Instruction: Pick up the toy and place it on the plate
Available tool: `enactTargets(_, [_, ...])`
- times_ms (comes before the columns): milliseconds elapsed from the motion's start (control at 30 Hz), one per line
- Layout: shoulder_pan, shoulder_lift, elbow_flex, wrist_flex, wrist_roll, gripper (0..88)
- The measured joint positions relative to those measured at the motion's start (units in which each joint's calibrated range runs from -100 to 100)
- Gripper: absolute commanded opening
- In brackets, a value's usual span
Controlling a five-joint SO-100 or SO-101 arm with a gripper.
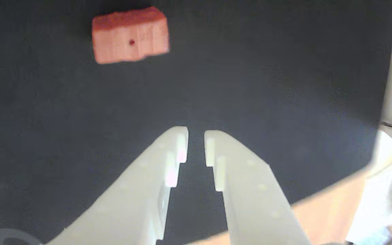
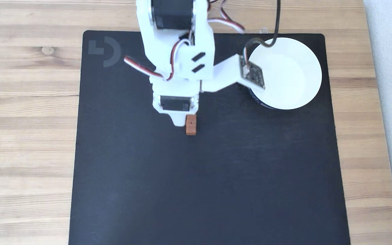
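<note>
The toy point(image 1: 130, 35) is a small reddish-brown block with a dark dot on the side facing me, lying on the black mat at the upper left of the wrist view. My gripper point(image 1: 196, 136) hovers short of it and to its right, white fingers almost together with only a narrow slit and nothing between them. In the fixed view the toy point(image 2: 191, 125) lies just right of the gripper point(image 2: 179, 120) tip, near the mat's middle. The plate point(image 2: 294, 75), a round white dish, sits empty at the mat's upper right, partly covered by the wrist camera board.
A black mat point(image 2: 209, 177) covers the wooden table point(image 2: 26, 119); its lower half is bare. The white arm point(image 2: 175, 44) with its cables rises over the mat's top centre. A pale strip runs along the right edge of the fixed view.
</note>
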Motion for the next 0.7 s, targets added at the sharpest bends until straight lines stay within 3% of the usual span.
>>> enactTargets(367, [-2.0,18.5,-12.1,4.7,-0.1,2.3])
enactTargets(700, [-3.2,19.5,-13.5,8.8,-0.1,2.3])
